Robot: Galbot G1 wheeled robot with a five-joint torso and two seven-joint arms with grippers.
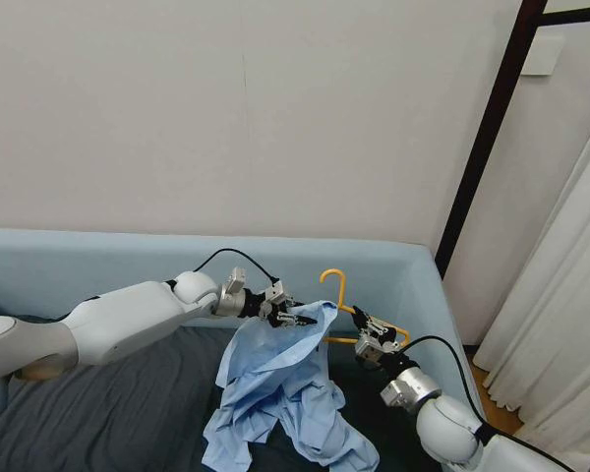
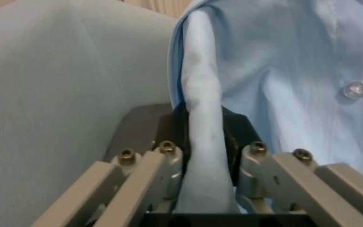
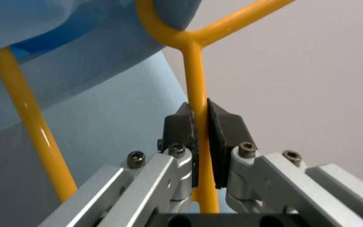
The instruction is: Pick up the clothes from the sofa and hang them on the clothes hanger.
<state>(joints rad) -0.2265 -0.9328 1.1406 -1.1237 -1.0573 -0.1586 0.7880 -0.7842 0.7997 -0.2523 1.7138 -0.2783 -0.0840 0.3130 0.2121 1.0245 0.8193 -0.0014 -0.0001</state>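
"Over the sofa's (image 1: pixel 98 258) right back corner, what's there?"
"My right gripper (image 1: pixel 372 339), clamped on a bar of the yellow hanger (image 1: pixel 342 293), hook up."
"And the blue shirt (image 1: pixel 275 383)?"
"Just to the hanger's left, hanging long-axis-down over the seat (image 1: pixel 128 413). My left gripper (image 1: pixel 293 317), arm stretched across, pinches a fold at its top edge; cloth there touches the hanger's left end."
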